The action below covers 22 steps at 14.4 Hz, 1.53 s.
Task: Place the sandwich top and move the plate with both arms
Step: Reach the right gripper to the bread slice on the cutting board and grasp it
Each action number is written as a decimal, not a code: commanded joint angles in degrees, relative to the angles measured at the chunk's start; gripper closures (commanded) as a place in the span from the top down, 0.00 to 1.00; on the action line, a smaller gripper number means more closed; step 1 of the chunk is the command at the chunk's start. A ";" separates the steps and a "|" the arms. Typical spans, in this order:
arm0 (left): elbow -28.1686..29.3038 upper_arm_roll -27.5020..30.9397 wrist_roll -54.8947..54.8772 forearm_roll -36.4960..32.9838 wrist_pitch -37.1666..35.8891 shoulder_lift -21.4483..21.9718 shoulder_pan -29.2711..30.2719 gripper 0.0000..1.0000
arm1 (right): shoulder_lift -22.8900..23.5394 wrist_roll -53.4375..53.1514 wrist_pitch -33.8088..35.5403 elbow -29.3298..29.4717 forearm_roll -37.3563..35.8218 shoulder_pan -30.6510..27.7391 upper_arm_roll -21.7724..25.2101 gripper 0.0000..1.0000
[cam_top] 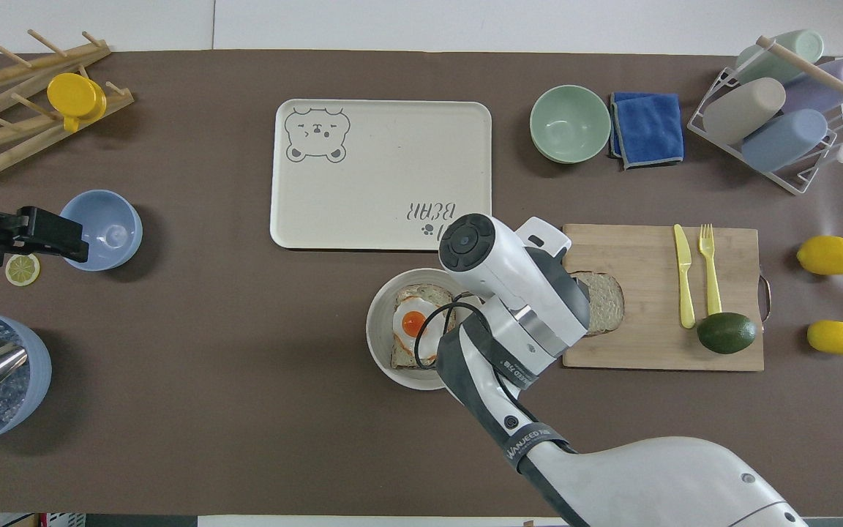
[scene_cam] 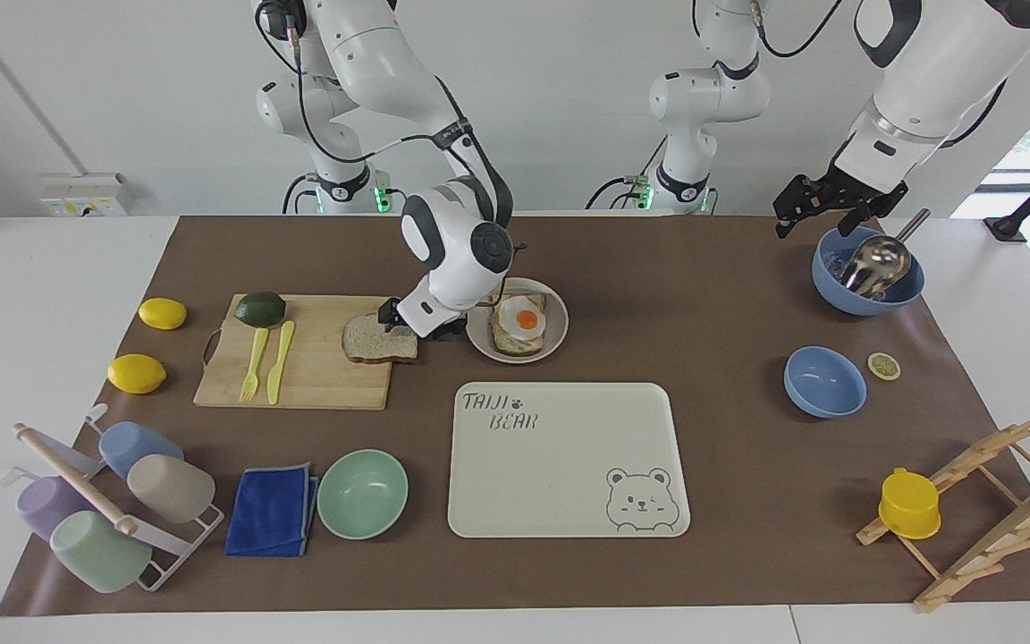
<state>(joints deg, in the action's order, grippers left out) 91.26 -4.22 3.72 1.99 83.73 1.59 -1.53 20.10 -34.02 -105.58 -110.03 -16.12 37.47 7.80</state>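
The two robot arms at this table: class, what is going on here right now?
The right end effector is down at the edge of the plain bread slice, which lies on the wooden cutting board; its fingers are open and the slice is not lifted. Beside the board, the plate carries toast with a fried egg. The left end effector waits, open, near the empty blue bowl.

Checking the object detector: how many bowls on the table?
3. Mint green bowl between the blue cloth and the tray. Empty blue bowl beside the lemon slice. Blue bowl with scoop nearer the robots, on the left arm's side.
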 commanded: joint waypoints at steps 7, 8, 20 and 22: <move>1.12 -0.52 -0.38 -0.41 0.21 1.31 0.74 1.00 | -3.40 0.71 -1.21 -6.07 -4.62 1.46 -0.33 0.72; 1.20 -0.44 -0.38 -0.41 0.21 1.31 0.74 1.00 | -3.49 0.79 -1.21 -6.16 -4.62 1.46 -0.33 0.67; 1.20 -0.44 -0.38 -0.41 0.21 1.31 0.74 1.00 | 0.63 1.67 15.02 14.62 -2.52 5.86 -3.66 0.00; 1.20 -0.44 -0.38 -0.41 0.21 1.31 0.74 1.00 | 3.96 1.67 21.53 24.29 -0.85 5.86 -5.59 0.00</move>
<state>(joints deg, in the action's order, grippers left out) 91.26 -4.23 3.72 1.99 83.73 1.59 -1.52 18.67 -33.36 -90.43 -97.19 -18.73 43.81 3.85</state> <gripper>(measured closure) 0.000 0.894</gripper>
